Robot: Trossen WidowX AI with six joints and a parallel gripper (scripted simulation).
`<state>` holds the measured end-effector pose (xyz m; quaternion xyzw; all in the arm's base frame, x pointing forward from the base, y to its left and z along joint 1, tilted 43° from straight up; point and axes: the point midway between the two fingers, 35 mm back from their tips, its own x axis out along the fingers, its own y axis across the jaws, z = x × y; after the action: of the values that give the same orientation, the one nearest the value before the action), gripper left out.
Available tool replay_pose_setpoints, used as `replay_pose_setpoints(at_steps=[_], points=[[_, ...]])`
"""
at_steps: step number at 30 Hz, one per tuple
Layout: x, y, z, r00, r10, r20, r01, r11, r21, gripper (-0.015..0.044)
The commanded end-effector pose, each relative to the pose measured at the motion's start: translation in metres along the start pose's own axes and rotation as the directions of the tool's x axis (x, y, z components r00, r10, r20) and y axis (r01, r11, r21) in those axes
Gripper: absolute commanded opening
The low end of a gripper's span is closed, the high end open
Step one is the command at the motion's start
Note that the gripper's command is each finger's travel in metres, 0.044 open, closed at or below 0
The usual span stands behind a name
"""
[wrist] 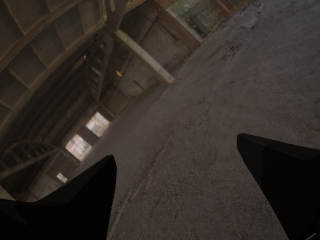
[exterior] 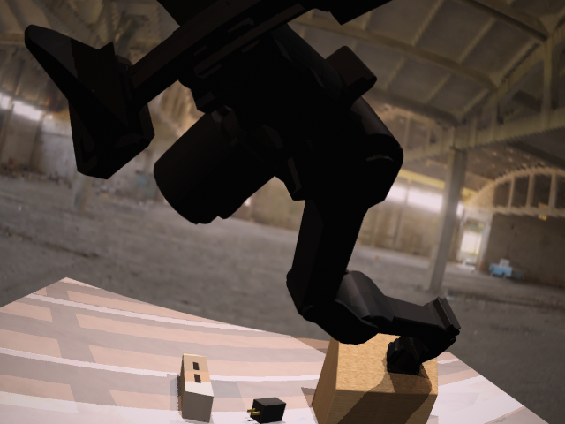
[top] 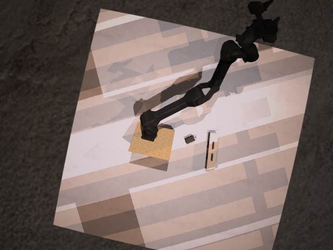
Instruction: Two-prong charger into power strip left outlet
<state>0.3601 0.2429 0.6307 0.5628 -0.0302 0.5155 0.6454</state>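
The black two-prong charger [top: 189,139] [exterior: 270,409] lies on the table top, its brass prongs towards the power strip. The power strip [top: 213,136] [exterior: 197,405] stands a short way from the prong end, apart from the charger. Two dark outlet openings show on its upper face. My gripper [top: 275,10] [wrist: 178,152] is open, with nothing between its fingers. It is far from both things, raised near the table's far corner in the top view. In the exterior view one finger shows large at upper left; the other is not clear. The wrist view shows neither charger nor strip.
A wooden block [top: 161,150] [exterior: 360,365] stands beside the charger, under my arm's base. The patterned table top [top: 188,215] [exterior: 137,337] has edges above a dark floor. My arm stretches from the block over the table towards its corner.
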Motion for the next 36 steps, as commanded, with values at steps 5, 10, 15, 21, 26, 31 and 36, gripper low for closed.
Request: replay_pose_setpoints(at_steps=[5,10,15,21,26,31,36], points=[[-0.001,0.021,-0.006,0.999,0.048,0.0,-0.048,0.999,0.014,0.044],[-0.007,0.069,-0.017,0.987,0.163,0.003,-0.162,0.985,0.053,0.044],[-0.016,0.098,-0.027,0.975,0.224,-0.005,-0.223,0.972,0.069,0.044],[-0.031,0.143,-0.036,0.946,0.326,0.001,-0.324,0.941,0.1,0.044],[-0.051,0.189,-0.042,0.901,0.433,0.017,-0.431,0.892,0.137,0.044],[-0.073,0.228,-0.043,0.849,0.526,0.043,-0.524,0.832,0.179,0.044],[-0.093,0.256,-0.037,0.8,0.594,0.088,-0.596,0.767,0.238,0.044]])
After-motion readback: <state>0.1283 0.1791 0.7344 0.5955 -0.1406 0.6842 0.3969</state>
